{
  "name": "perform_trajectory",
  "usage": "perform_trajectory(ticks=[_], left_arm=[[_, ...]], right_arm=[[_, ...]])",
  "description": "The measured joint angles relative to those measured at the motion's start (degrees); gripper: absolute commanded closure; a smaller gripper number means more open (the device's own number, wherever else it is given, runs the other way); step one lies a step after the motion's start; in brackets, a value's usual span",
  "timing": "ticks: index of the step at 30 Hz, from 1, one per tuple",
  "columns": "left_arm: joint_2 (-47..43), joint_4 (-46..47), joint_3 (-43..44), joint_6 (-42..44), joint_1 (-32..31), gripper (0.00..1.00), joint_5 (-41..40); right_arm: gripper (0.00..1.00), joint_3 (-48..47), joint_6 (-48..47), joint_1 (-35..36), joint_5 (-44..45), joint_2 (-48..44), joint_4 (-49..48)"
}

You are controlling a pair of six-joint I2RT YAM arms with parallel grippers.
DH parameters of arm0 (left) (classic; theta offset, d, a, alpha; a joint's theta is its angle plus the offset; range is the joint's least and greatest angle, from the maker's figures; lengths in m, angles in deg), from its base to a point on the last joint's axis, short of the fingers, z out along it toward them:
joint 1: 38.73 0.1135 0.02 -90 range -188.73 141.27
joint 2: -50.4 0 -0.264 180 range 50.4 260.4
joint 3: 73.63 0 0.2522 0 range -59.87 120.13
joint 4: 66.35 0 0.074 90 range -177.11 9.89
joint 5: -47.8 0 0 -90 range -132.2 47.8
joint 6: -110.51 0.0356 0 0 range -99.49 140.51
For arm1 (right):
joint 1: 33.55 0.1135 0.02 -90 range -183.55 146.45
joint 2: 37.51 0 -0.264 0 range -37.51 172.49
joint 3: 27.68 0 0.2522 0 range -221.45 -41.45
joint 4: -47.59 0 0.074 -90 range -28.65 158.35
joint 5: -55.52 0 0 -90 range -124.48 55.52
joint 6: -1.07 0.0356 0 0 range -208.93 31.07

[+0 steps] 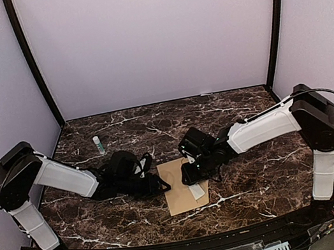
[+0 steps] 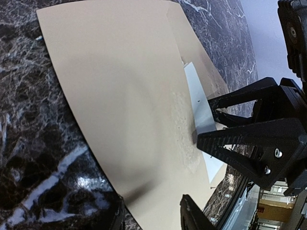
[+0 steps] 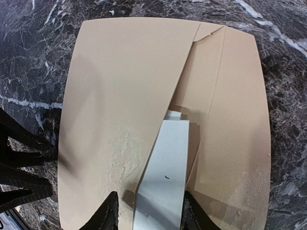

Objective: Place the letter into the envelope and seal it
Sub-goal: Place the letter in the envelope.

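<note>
The brown envelope (image 1: 182,203) lies flat on the marble between the two arms, its big flap (image 3: 120,86) bowed upward. The pale letter (image 3: 165,177), folded into a narrow strip, pokes its far end under the flap into the pocket. My right gripper (image 3: 149,208) is shut across the strip's width, a finger on each long edge. It also shows in the left wrist view, with the letter (image 2: 199,105) between its fingers. My left gripper (image 2: 153,211) sits at the envelope's left edge, jaws apart, the flap (image 2: 120,96) edge running between its fingers without being pinched.
A small white glue stick with a green cap (image 1: 98,144) stands at the back left of the table. Pale walls enclose the table on three sides. Both arms reach low over the middle, their grippers close together.
</note>
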Motion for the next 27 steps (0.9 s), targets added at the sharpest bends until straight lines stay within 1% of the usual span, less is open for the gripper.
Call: perform_trajectory(ticks=[7,13,16,19,27], left_arm=[[0.33,0.55,0.02,-0.09,0.02,0.62,0.39],[0.37,0.63,0.02,-0.20,0.02,0.61,0.48],[0.37,0.72,0.02,-0.33,0.02,0.58,0.48],[0.22,0.94,-0.13,-0.59,0.02,0.56,0.48],[-2.86,2.45,-4.20,-2.40,0.00,0.54,0.48]], right_arm=[[0.58,-0.61,0.22,0.59,-0.22,0.66,0.04],[0.52,-1.09,0.92,0.76,0.11,0.66,0.63],[0.47,-1.09,1.38,0.90,1.31,0.42,1.55],[0.45,-0.87,1.88,0.92,2.29,-0.92,2.78],[0.44,3.19,4.55,1.55,2.89,-6.91,2.97]])
